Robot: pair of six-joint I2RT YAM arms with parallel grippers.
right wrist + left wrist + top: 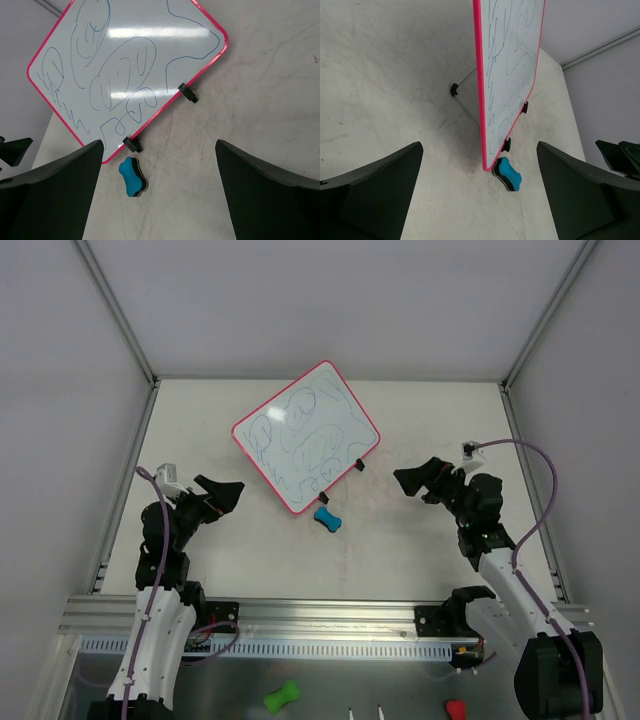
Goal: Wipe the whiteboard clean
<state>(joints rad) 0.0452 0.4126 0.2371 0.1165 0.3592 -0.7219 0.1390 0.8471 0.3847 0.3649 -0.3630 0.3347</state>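
A blue eraser (327,519) lies on the worktop (420,560). A green item (281,698) and a red item (455,708) lie beyond the near-edge metal rail (300,617).

This is a robotics lab test cell, not a lived-in room. An aluminium rail (320,615) with a slotted strip along its front runs across the near side. The left arm (152,630) and right arm (510,585) rise from beside it, trailing purple cables (553,488). Beyond the rail lies a bare, scuffed white table (430,560). Blank grey panels (330,300) set in metal corner posts (118,308) box it in.
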